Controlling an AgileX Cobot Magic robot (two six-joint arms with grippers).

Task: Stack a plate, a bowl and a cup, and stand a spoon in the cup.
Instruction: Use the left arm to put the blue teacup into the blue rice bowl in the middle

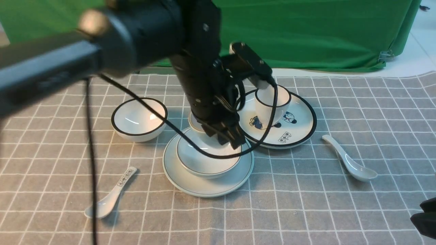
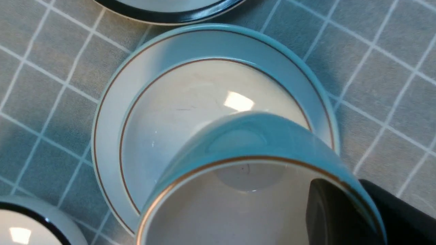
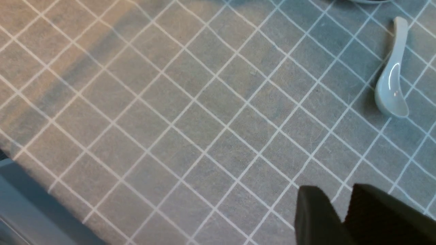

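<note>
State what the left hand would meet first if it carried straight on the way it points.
Probably the thin-rimmed white bowl on the plain white plate: the small white cup the left hand grips hangs over its hollow and would touch first. Depth unclear.

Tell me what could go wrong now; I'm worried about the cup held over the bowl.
The cup looks tilted in the left gripper, pinched at one rim spot; it may slip or land crooked in the bowl. The arm's cable loops low across the bowl and could snag it.
</note>
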